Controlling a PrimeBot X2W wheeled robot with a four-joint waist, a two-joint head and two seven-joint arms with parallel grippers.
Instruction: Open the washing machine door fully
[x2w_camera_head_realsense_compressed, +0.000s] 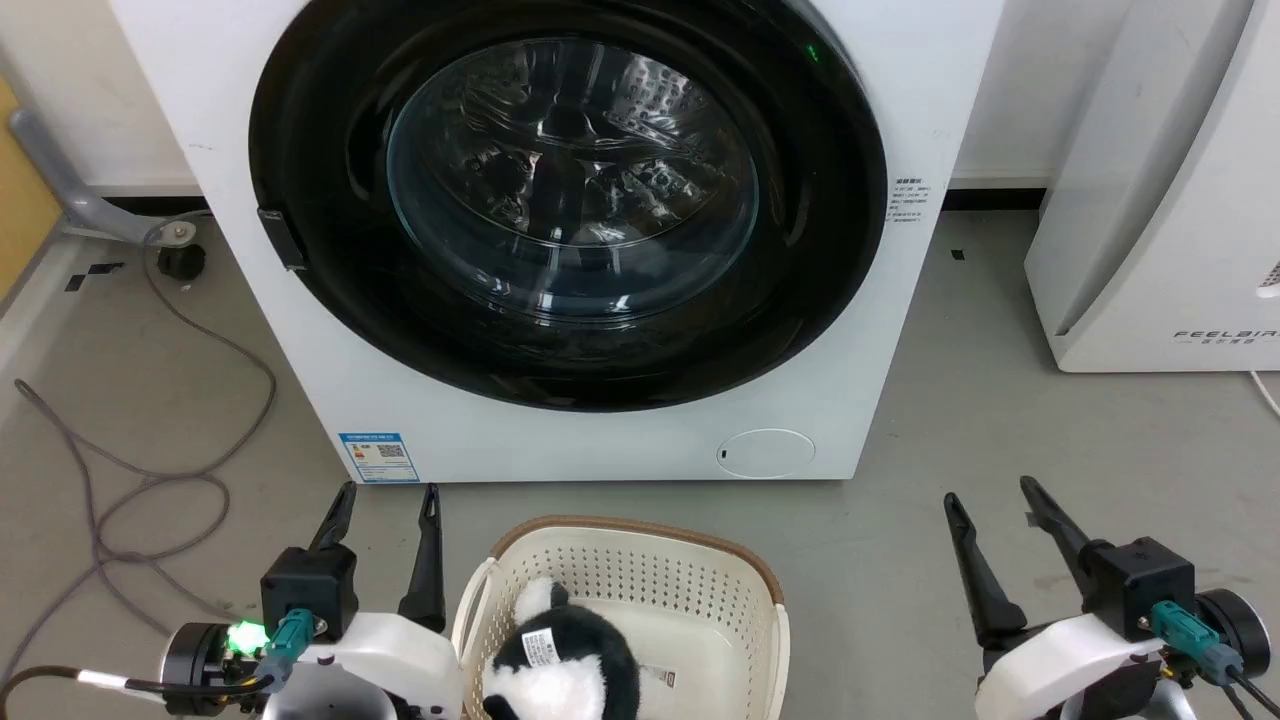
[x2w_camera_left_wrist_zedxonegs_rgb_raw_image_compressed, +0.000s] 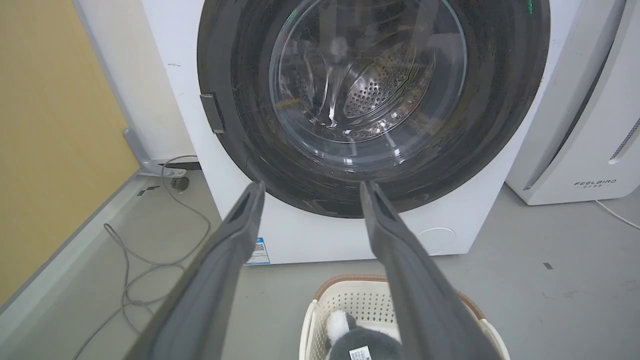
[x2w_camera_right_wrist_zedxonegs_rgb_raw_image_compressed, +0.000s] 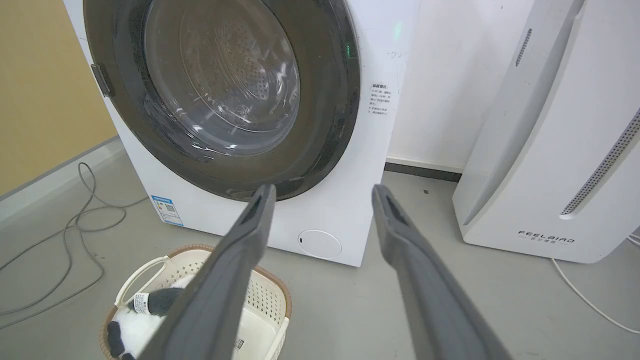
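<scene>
The white washing machine (x2w_camera_head_realsense_compressed: 620, 440) (x2w_camera_left_wrist_zedxonegs_rgb_raw_image_compressed: 320, 240) (x2w_camera_right_wrist_zedxonegs_rgb_raw_image_compressed: 330, 210) stands straight ahead on the grey floor. Its round glossy black door (x2w_camera_head_realsense_compressed: 830, 250) (x2w_camera_left_wrist_zedxonegs_rgb_raw_image_compressed: 505, 115) (x2w_camera_right_wrist_zedxonegs_rgb_raw_image_compressed: 330, 100) lies flat against the front, glass bowl in the middle, with a small dark latch tab (x2w_camera_head_realsense_compressed: 281, 238) (x2w_camera_left_wrist_zedxonegs_rgb_raw_image_compressed: 212, 112) (x2w_camera_right_wrist_zedxonegs_rgb_raw_image_compressed: 101, 80) on its left rim. My left gripper (x2w_camera_head_realsense_compressed: 390, 495) (x2w_camera_left_wrist_zedxonegs_rgb_raw_image_compressed: 311, 187) is open, low at the left, short of the machine. My right gripper (x2w_camera_head_realsense_compressed: 990, 495) (x2w_camera_right_wrist_zedxonegs_rgb_raw_image_compressed: 322, 190) is open too, low at the right. Neither touches the door.
A cream laundry basket (x2w_camera_head_realsense_compressed: 650, 570) (x2w_camera_left_wrist_zedxonegs_rgb_raw_image_compressed: 345, 300) (x2w_camera_right_wrist_zedxonegs_rgb_raw_image_compressed: 150, 265) holding a black-and-white plush toy (x2w_camera_head_realsense_compressed: 560, 660) sits on the floor between my grippers. A white FEELBAIR appliance (x2w_camera_head_realsense_compressed: 1160, 200) (x2w_camera_right_wrist_zedxonegs_rgb_raw_image_compressed: 550, 150) stands at the right. Grey cables (x2w_camera_head_realsense_compressed: 130, 480) loop on the floor at the left.
</scene>
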